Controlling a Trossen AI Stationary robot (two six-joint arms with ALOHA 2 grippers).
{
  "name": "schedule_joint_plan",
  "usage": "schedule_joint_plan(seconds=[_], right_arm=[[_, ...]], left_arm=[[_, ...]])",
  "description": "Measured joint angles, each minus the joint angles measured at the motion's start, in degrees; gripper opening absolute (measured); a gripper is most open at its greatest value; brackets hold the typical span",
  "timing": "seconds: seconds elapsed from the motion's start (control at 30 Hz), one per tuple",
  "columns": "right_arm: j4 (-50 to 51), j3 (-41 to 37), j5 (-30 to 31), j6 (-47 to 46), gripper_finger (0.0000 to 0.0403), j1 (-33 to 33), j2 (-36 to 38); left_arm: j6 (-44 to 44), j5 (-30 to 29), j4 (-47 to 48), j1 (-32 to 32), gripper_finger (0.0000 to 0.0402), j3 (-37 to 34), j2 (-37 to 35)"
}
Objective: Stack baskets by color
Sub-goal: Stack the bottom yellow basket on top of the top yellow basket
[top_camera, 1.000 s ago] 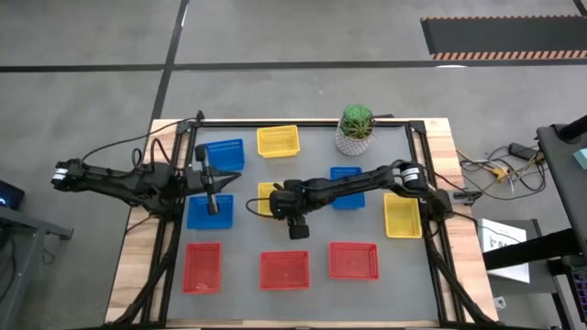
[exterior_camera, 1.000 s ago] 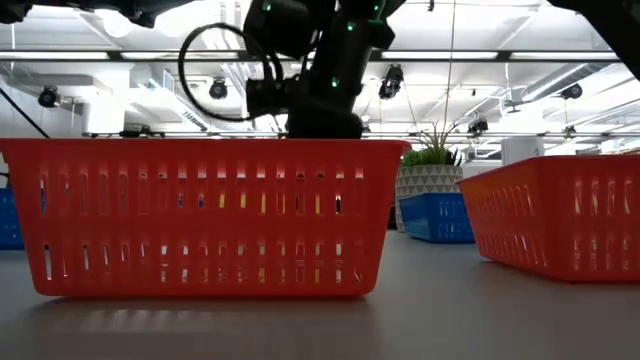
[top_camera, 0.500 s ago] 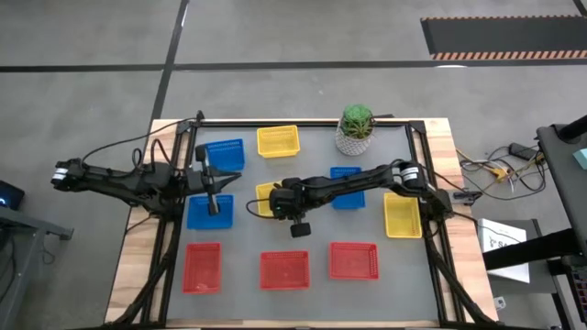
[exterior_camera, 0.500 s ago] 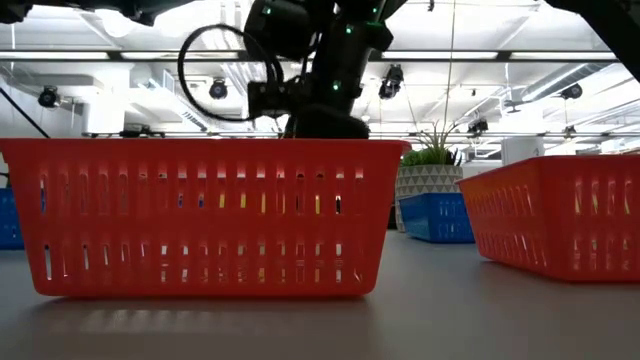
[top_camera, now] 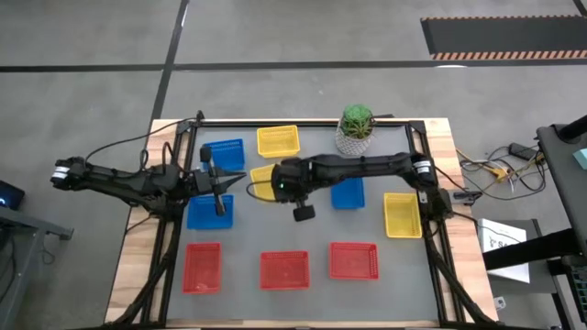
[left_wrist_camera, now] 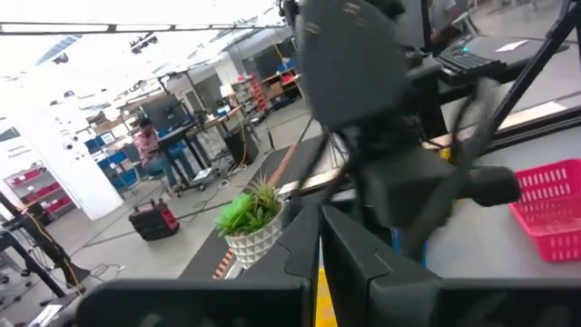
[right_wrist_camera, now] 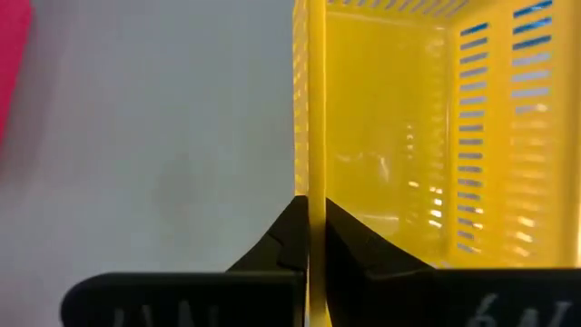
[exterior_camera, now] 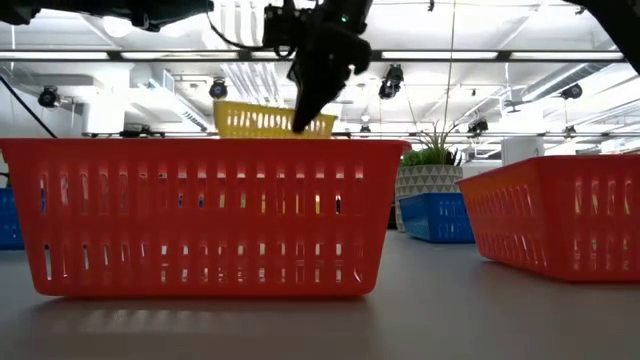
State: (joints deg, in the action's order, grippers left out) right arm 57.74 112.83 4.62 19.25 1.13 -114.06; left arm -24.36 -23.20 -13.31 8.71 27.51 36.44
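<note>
High view: I see the right gripper [top_camera: 276, 186] clamped on a yellow basket's [top_camera: 262, 181] rim, mid-table; left gripper [top_camera: 220, 207] closed over a blue basket [top_camera: 209, 212]. Low view: yellow basket [exterior_camera: 262, 121] lifted above the red basket [exterior_camera: 200, 217]. Right wrist view: fingers [right_wrist_camera: 289, 238] pinch the wall, bare table alongside.

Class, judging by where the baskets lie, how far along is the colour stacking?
Done: no stack visible. In hand: the right gripper is shut on a lifted yellow basket; the left gripper is over a blue basket. Left: all three colours, including the red baskets.
</note>
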Motion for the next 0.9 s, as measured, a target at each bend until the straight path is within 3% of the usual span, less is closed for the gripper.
schedule_joint_plan(seconds=[0.33, 0.63, 0.9], right_arm=[[1.2, 8.0, 0.3, 6.2, 0.0009, 9.5, -0.5], [-7.1, 7.2, -3.6, 10.1, 0.0009, 18.8, -4.2], [-9.6, 7.2, -5.1, 10.4, 0.0008, 22.0, -10.0]], left_arm=[[0.1, -0.2, -1.1, 0.0, 0.0000, 0.0, 0.6], [-0.2, -0.4, -1.4, 0.0, 0.0000, 0.0, 0.4], [-0.6, -1.2, -1.3, 0.0, 0.0000, 0.0, -0.2]])
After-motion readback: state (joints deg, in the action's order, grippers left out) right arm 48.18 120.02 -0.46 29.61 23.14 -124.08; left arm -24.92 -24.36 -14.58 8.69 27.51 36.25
